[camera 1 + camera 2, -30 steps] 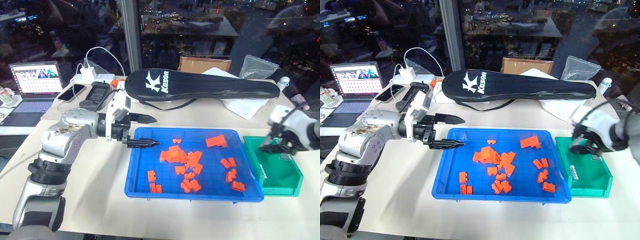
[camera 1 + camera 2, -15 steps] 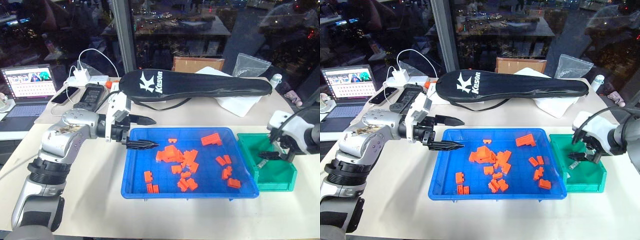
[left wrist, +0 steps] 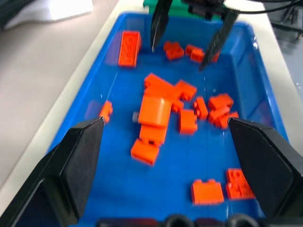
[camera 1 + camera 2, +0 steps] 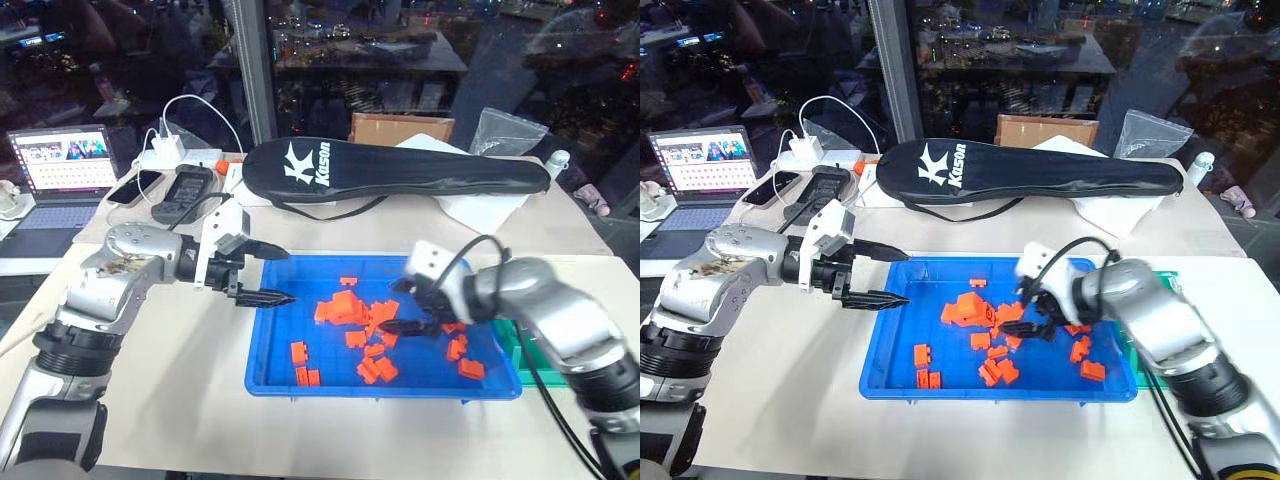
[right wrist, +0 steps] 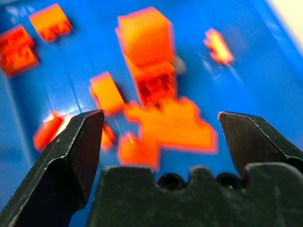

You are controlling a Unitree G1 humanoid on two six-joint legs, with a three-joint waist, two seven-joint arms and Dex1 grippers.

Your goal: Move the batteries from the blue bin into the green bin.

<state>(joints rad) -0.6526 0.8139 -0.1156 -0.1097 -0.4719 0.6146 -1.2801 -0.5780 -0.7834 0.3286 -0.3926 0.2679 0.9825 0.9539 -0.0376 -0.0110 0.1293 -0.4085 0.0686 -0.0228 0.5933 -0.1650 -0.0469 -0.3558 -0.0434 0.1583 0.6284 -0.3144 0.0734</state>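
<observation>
The blue bin (image 4: 265,370) is sitting on the pale bench (image 4: 190,400), with orange blocks (image 4: 345,308) lying scattered across its floor. The right claw (image 4: 400,318) is hanging over the middle of the blue bin, just above the orange pile, its two black fingers standing wide apart and gripping nothing. The left claw (image 4: 270,275) is hovering at the far part of the blue bin's left edge, over its rim, pointing inward across the tray; its fingers are also spread wide and holding nothing. In the left wrist view a small grey stub, possibly a battery (image 3: 135,116), is peeking out from beside the biggest orange block near the blue bin's middle; it is too small to tell for sure. The green bin (image 4: 1175,290) is standing just beside the blue bin's right edge, mostly hidden behind the right arm.
</observation>
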